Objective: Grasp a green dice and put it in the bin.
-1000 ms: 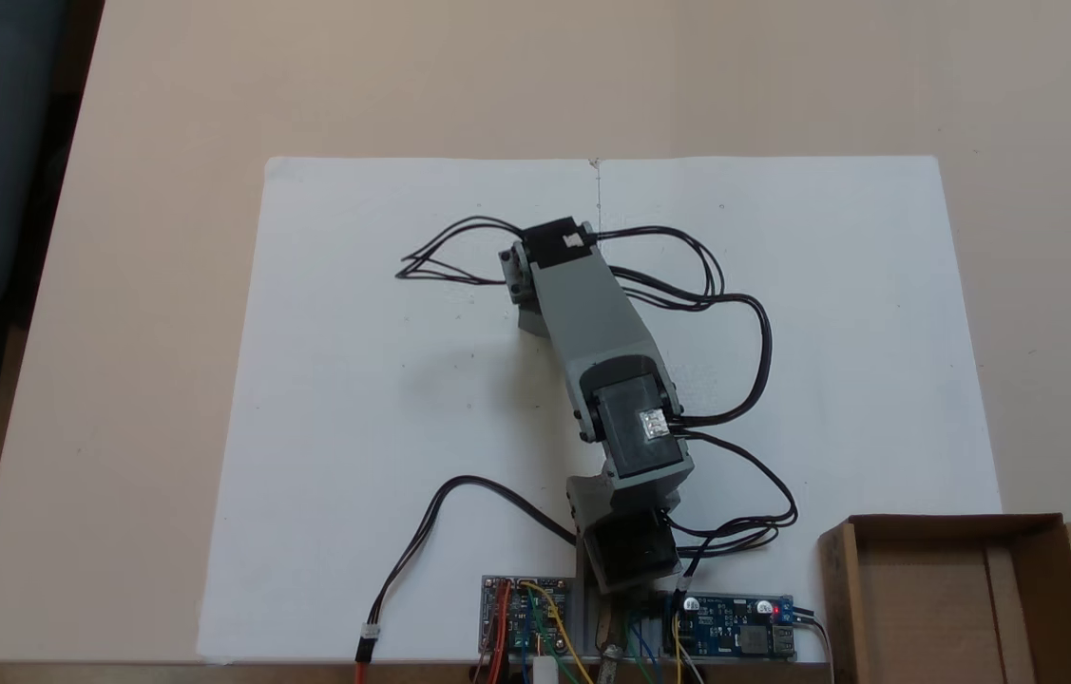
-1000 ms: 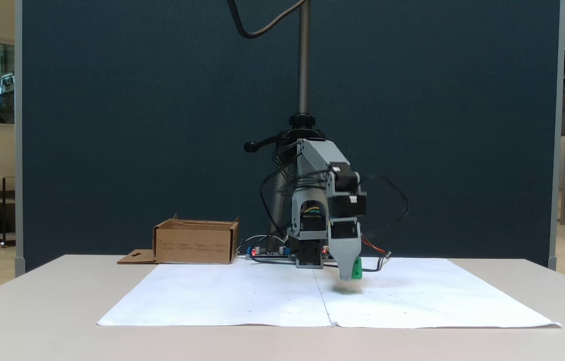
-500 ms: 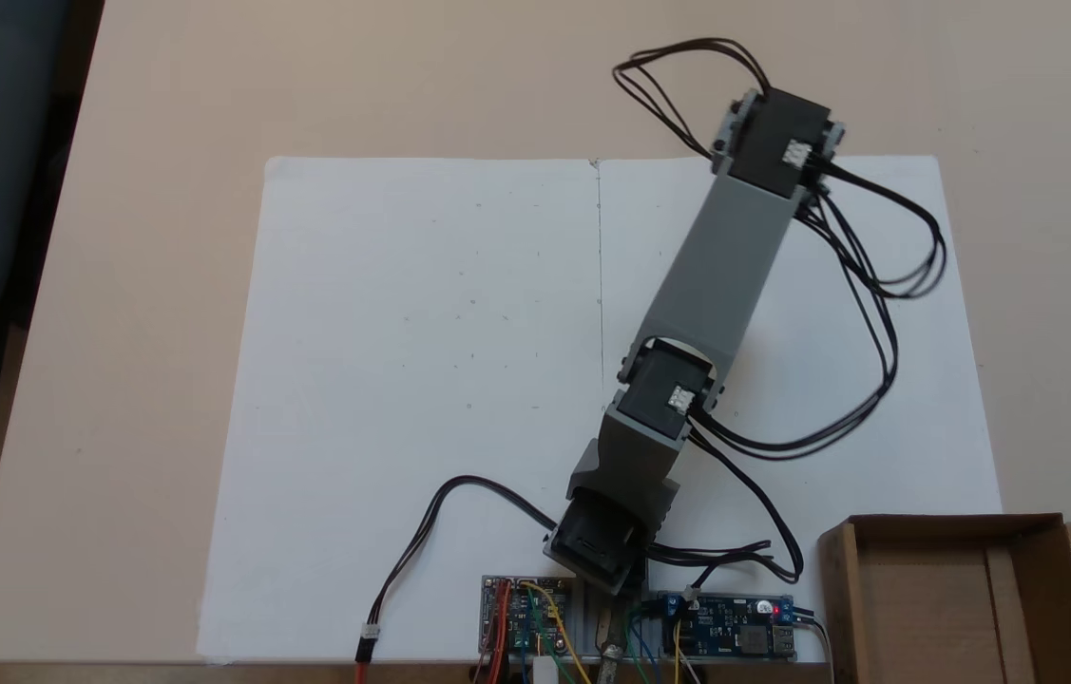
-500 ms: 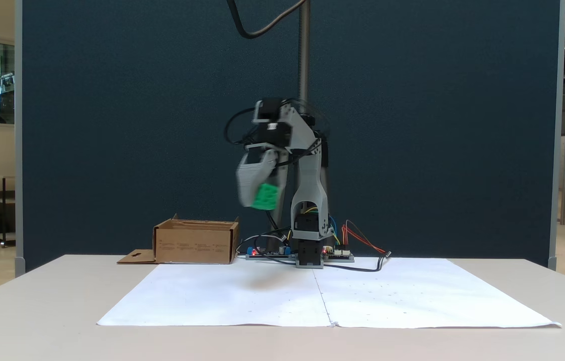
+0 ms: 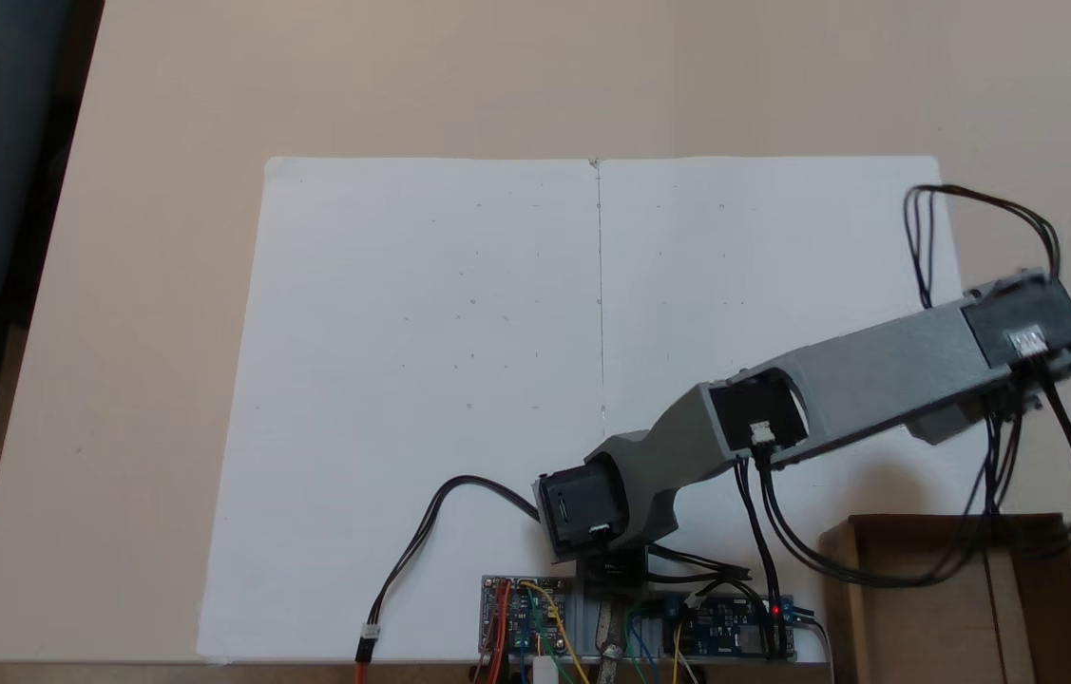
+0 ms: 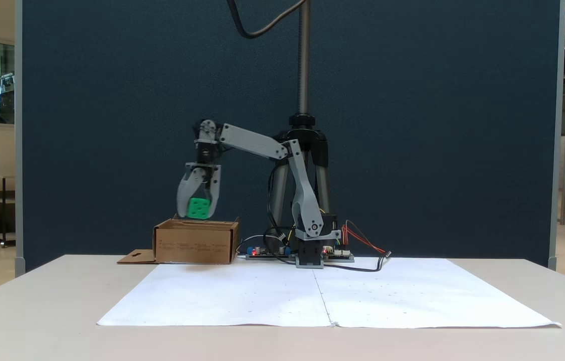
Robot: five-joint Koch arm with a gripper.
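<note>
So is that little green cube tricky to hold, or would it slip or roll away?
Probably easy: the green dice looks rigid, its flat sides pinched in the tool. Likely light, held without sagging. Dropped into the bin, it might tumble, but the walls should stop it.

The green dice (image 6: 198,208), a small bright cube with recessed pips, sits clamped between the jaws of the gripper (image 6: 198,212). The bin (image 6: 195,244), an open brown cardboard box, stands close by, not yet below the gripper.

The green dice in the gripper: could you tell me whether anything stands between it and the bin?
Nothing visible does. The gripper holds the green dice just short of the open top of the bin, with only air between them.
</note>
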